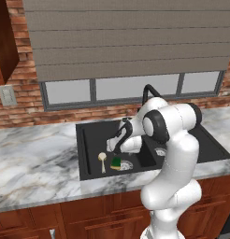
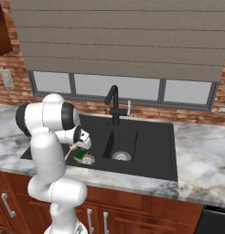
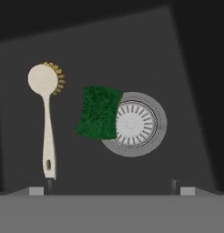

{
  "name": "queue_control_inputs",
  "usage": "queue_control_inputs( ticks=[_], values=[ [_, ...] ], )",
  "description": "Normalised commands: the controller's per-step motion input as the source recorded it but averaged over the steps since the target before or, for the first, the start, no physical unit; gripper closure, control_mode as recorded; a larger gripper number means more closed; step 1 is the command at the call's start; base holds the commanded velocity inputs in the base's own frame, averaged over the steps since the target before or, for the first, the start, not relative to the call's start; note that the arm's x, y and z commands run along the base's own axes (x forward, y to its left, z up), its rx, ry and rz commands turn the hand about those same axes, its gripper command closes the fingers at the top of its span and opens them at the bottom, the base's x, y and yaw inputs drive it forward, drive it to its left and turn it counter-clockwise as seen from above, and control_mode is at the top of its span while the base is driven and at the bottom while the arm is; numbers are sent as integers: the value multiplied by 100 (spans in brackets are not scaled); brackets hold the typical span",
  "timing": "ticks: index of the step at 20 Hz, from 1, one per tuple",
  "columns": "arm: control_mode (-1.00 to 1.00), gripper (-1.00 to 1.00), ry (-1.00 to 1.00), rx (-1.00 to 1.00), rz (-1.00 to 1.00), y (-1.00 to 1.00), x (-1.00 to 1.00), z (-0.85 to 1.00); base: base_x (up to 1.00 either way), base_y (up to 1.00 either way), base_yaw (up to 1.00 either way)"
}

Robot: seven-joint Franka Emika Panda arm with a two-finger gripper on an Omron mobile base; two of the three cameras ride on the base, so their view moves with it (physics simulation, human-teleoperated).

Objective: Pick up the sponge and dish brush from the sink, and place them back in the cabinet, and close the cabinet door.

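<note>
From both base views I get even, flat light with soft rendering and slightly blurry edges. The hand view is dim: the sink (image 3: 186, 68) floor reads dark grey, its walls nearly black, yet the pale dish brush (image 3: 46, 113) stands out sharply.

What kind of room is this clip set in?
A rendered kitchen, by the look of it: a black double sink with a curved faucet sits in a marble counter under a window, with wooden cabinets below. A dish brush and sponge lie in the basin.
</note>
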Motion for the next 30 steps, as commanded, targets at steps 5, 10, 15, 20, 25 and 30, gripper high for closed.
queue_control_inputs(
  ticks=[5,10,15,20,25,30],
  values=[
    [-100,-100,0,0,0,7,26,-31,0,0,0],
    [-100,-100,0,0,0,9,26,-28,0,0,0],
    [-100,-100,0,0,0,7,24,-25,0,0,0],
    [-100,-100,0,0,0,2,16,-20,0,0,0],
    [-100,-100,0,0,0,0,8,-27,0,0,0],
    [-100,-100,0,0,0,0,6,-23,0,0,0]
  ],
)
